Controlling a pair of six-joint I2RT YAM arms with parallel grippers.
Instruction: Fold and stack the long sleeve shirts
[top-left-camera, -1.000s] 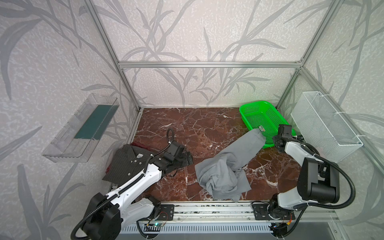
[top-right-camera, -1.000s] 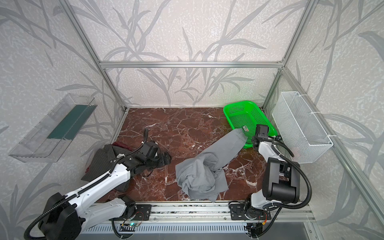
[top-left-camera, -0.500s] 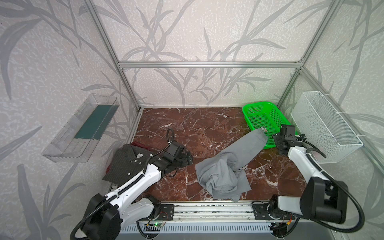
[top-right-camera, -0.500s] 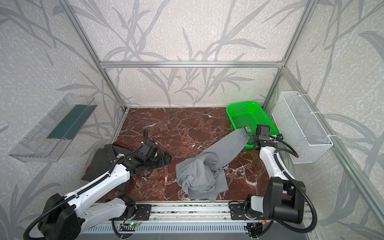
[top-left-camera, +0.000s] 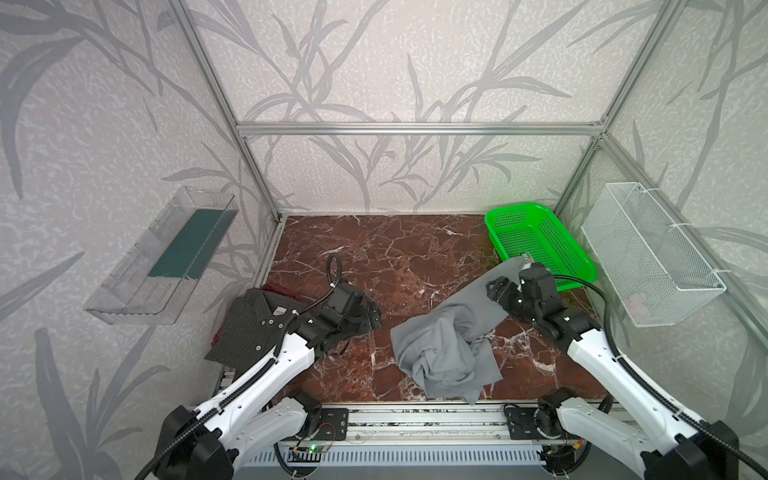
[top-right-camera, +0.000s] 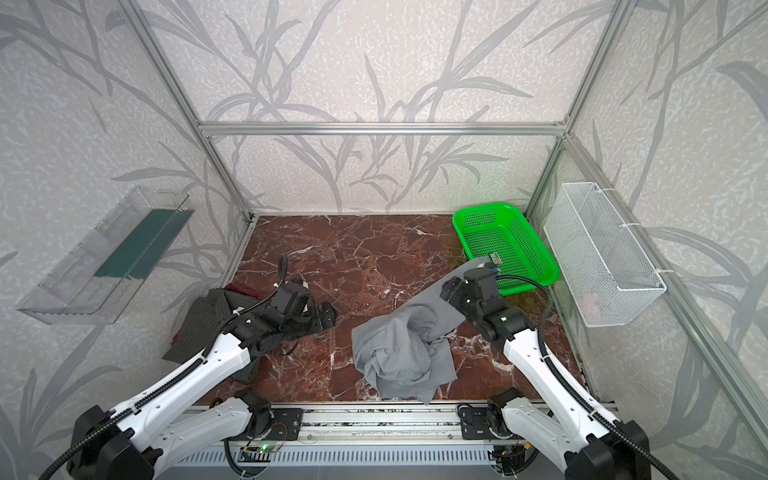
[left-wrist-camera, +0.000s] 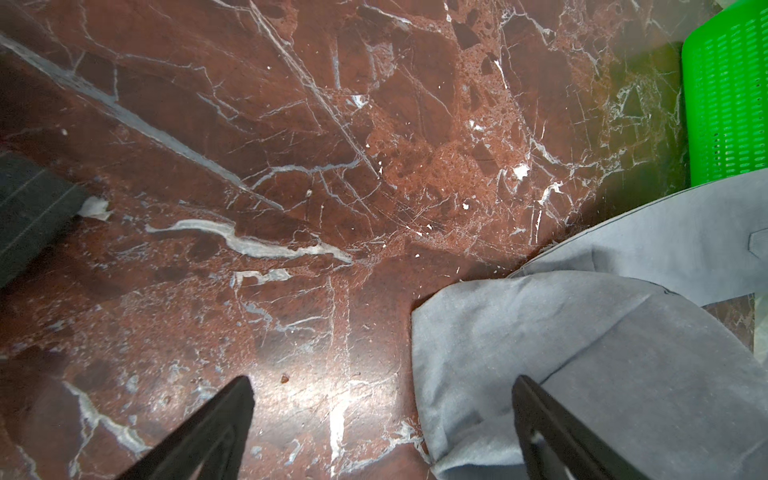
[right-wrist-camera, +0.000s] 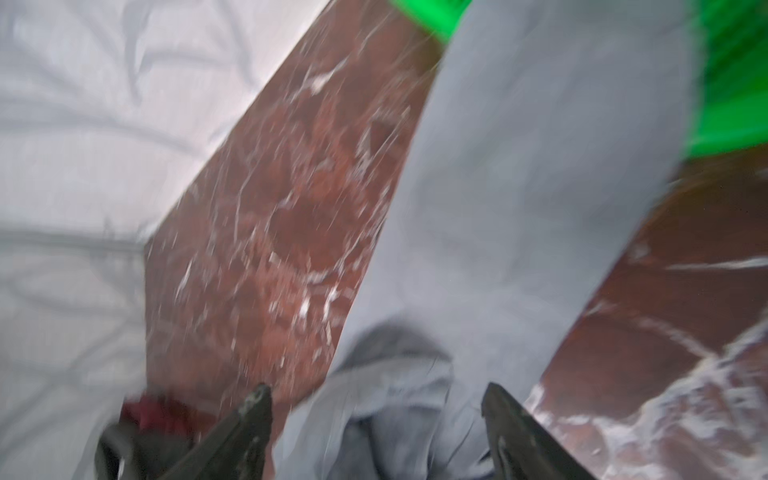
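As both top views are taken in, a grey shirt (top-left-camera: 444, 349) is seen crumpled on the near middle of the marble table (top-left-camera: 395, 249), and one sleeve (top-left-camera: 473, 299) is stretched toward the far right until its cuff meets the near corner of the green basket (top-left-camera: 559, 243). A pinstriped shirt (top-left-camera: 245, 328) is laid folded at the near left edge, partly covered by the left arm, with a dark red cloth (top-left-camera: 278, 288) showing at its far side. The left gripper (top-left-camera: 374, 316) is held low over bare marble between the two shirts, just beside the grey heap. The right gripper (top-left-camera: 495, 289) is poised over the stretched sleeve, near the basket.

From the left wrist view, the left gripper's fingers (left-wrist-camera: 224, 424) are shown spread wide with nothing held; bare marble is seen between them, and the edge of the grey heap is overlapped by one finger. A corner of the pinstriped shirt is also caught.

From the right wrist view, which is blurred, the right gripper's fingers (right-wrist-camera: 249, 419) are shown parted, and the sleeve is seen running beneath them toward the basket. Whether cloth is touched by either finger cannot be told.
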